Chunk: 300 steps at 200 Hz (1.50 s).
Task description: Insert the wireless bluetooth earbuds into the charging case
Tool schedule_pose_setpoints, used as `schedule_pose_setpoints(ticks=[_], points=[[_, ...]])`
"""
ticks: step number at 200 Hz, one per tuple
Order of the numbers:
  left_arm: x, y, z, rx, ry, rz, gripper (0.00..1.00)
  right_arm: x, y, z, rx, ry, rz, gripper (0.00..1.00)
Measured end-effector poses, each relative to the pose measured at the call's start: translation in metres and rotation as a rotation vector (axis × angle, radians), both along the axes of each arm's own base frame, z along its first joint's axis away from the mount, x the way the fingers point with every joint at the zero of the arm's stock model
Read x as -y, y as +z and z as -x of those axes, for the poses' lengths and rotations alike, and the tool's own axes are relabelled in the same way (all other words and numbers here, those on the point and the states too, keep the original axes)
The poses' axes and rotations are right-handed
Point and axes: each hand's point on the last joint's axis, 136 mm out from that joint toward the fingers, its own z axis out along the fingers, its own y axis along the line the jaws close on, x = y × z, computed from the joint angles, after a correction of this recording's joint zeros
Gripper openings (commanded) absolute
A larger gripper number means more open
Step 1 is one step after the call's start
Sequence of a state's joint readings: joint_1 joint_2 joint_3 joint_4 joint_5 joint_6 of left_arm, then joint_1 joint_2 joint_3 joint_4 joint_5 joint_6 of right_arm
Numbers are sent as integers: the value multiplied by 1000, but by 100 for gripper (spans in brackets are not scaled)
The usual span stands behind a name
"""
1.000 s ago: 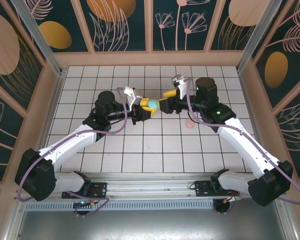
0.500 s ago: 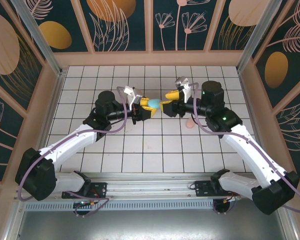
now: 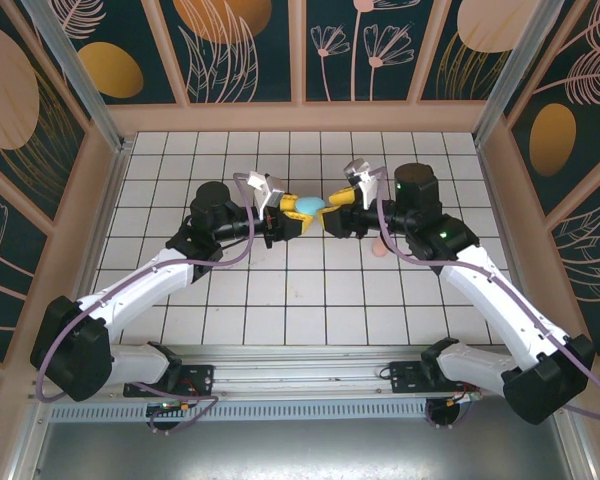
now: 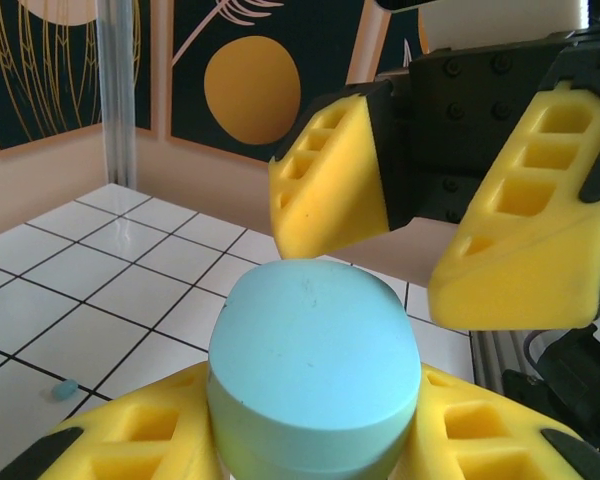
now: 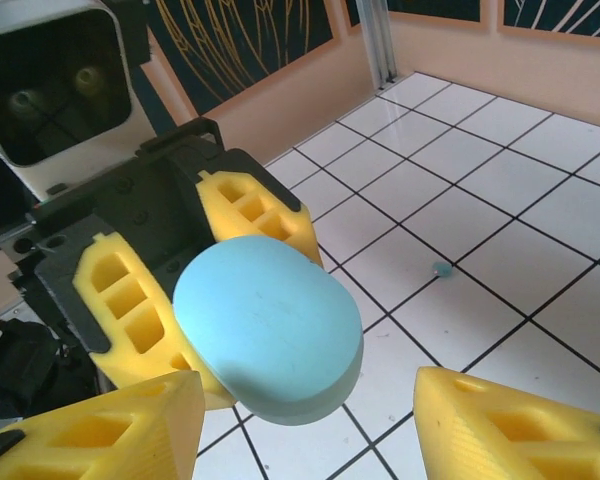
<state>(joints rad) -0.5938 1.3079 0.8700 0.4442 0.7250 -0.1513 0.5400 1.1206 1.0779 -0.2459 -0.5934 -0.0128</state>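
Mid-table, with the walls well apart from both arms. My left gripper (image 3: 295, 213) clenches the teal case (image 4: 315, 375). The right gripper (image 5: 310, 430) stands spread facing it, contact unclear to me. Wrist views show a teal earbud (image 5: 440, 268) on a tile. Overhead, a pink object (image 3: 380, 248) lies half hidden by the right arm.

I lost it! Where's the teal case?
Top view, above mid-table: the smooth teal oval plastic case is clamped in the left end effector, facing the open right end effector.
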Motion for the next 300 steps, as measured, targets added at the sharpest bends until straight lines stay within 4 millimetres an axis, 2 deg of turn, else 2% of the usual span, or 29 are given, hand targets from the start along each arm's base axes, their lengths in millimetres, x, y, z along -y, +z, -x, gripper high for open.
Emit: schedule_pose_setpoints(ticks=[103, 124, 156, 178, 196, 213, 230, 249, 264, 300], points=[[-6, -2, -11, -4, 54, -7, 8, -4, -2, -19, -20, -79, 28, 54], [-7, -2, -13, -4, 63, -7, 8, 1, 2, -26, -24, -119, 21, 53], [-3, -1, -4, -6, 18, -2, 8, 19, 8, -51, -29, -221, 2, 52], [-2, 2, -3, -2, 8, 9, 8, 19, 5, -55, -44, -225, 0, 53], [-2, 4, -3, 2, 8, 13, 7, 16, 5, -51, -48, -198, -3, 53], [-2, 3, -2, 1, 4, 12, 6, 14, 8, -44, -26, -162, -9, 59], [-2, 2, -1, -6, -4, 7, 6, 15, 9, -28, 4, -116, -25, 64], [-1, 3, 2, -12, -20, 5, 6, 16, 11, -7, 34, -54, -56, 65], [0, 5, 3, -13, -30, 5, 6, 14, 16, 3, 57, -6, -78, 66], [4, 7, 4, -25, -63, 4, 6, 5, 18, 8, 74, 73, -99, 66]])
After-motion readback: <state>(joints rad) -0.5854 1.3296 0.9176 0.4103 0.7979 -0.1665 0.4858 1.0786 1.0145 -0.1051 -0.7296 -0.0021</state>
